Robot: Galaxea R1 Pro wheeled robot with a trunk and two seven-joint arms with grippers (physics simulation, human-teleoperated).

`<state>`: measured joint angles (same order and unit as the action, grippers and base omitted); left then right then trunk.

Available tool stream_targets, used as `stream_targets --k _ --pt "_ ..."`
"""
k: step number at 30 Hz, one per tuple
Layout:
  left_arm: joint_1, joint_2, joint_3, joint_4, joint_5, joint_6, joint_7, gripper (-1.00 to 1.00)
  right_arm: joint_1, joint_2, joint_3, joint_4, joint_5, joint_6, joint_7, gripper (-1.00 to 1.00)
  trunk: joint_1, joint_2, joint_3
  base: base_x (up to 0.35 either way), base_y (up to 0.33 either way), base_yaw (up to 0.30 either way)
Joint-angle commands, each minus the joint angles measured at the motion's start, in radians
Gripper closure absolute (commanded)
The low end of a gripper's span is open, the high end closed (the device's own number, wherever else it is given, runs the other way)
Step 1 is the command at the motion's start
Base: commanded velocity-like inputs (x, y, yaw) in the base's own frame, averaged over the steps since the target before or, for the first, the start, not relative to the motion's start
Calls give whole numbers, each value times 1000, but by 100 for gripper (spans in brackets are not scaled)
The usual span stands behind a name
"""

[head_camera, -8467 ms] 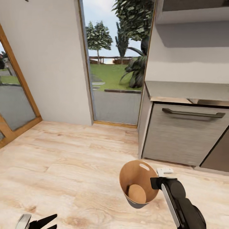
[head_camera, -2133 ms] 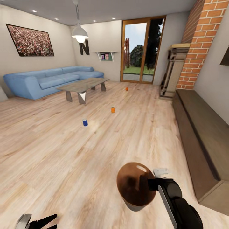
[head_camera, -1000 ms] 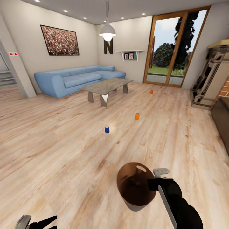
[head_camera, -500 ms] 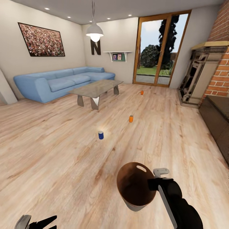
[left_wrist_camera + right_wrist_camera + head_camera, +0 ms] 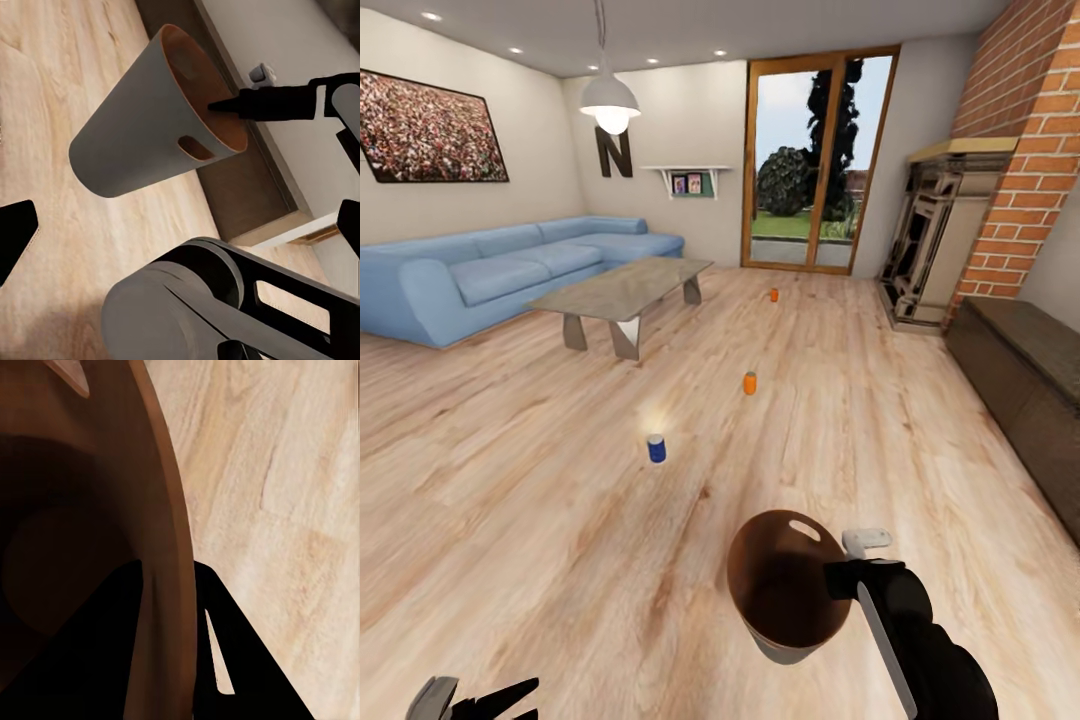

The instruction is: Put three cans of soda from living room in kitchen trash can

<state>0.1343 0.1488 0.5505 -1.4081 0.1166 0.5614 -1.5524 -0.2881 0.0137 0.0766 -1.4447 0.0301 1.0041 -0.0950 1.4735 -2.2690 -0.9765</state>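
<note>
Two orange cans of soda stand on the living room's plank floor: one can (image 5: 750, 383) in mid-room, another can (image 5: 774, 295) farther off toward the glass doors. The tash can (image 5: 780, 585), grey outside and brown inside, hangs just above the floor in front of me. My right gripper (image 5: 838, 578) is shut on its rim. In the right wrist view the gripper (image 5: 166, 611) has a black finger on each side of the bin wall (image 5: 161, 510). The left wrist view shows the bin (image 5: 142, 127) tilted. My left gripper (image 5: 490, 700) (image 5: 182, 229) is open and holds nothing.
A blue can (image 5: 656, 449) stands on the floor nearer than the orange ones. The blue sofa (image 5: 510, 265) and grey coffee table (image 5: 622, 290) are at the left. The brick fireplace (image 5: 1000, 180) and a dark low bench (image 5: 1025, 385) line the right wall.
The view has swung from the kitchen to the living room, and over the last second panned right and closer to the cans. The bin stays in my right gripper.
</note>
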Motion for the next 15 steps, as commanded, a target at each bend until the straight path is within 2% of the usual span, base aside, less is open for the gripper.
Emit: stream_targets --k 1,5,11,15 --pt "0 0 0 0 0 0 0 -100 0 0 0 0 -12 -1 3 100 0 0 1 268 266 -256" --pt "1 0 0 0 0 0 0 -100 0 0 0 0 -12 -1 3 100 0 0 4 263 270 -255" --pt "0 0 0 0 0 0 0 -100 0 0 0 0 -12 -1 4 100 0 0 5 256 274 -62" --pt "0 0 0 0 0 0 0 -100 0 0 0 0 -12 -1 4 100 0 0 7 254 275 -192"
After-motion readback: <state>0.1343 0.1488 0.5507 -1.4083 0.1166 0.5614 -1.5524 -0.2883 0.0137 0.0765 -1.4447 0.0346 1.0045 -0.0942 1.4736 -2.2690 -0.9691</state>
